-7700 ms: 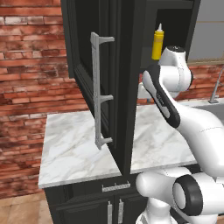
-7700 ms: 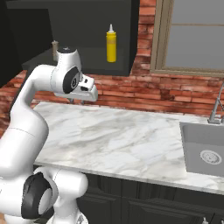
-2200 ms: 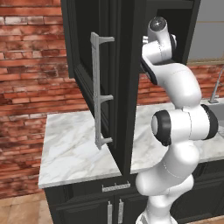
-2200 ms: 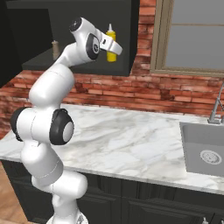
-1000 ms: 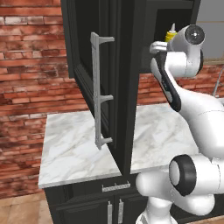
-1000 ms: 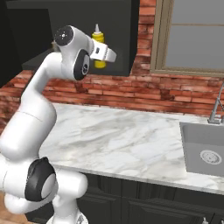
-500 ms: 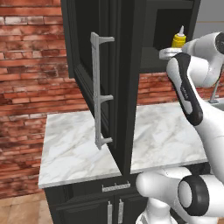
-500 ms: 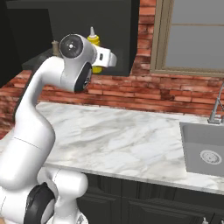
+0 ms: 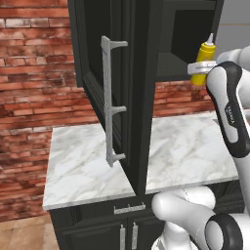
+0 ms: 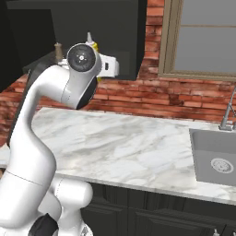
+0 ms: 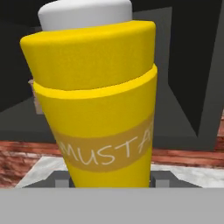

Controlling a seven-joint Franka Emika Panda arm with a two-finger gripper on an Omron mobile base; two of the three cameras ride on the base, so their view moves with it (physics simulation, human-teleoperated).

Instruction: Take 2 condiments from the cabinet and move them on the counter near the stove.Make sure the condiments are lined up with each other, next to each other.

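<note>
From the left base view, the yellow squeeze bottle (image 9: 202, 62) hangs upright in the gripper (image 9: 201, 69) just outside the black cabinet (image 9: 139, 73); best lower it steadily to the veined marble counter (image 9: 183, 146). The right base view shows its white nozzle (image 10: 89, 38) and the knobbed shaker (image 10: 58, 50) shelved behind. The hand view shows smooth plastic clamped between the jaws.

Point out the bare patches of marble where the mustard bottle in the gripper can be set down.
The yellow squeeze bottle is shut in the gripper, off the shelf. The counter is bare left of the open cabinet door, up to the brick wall, and bare again right of the door. The door and its bar handle crowd the middle.
</note>
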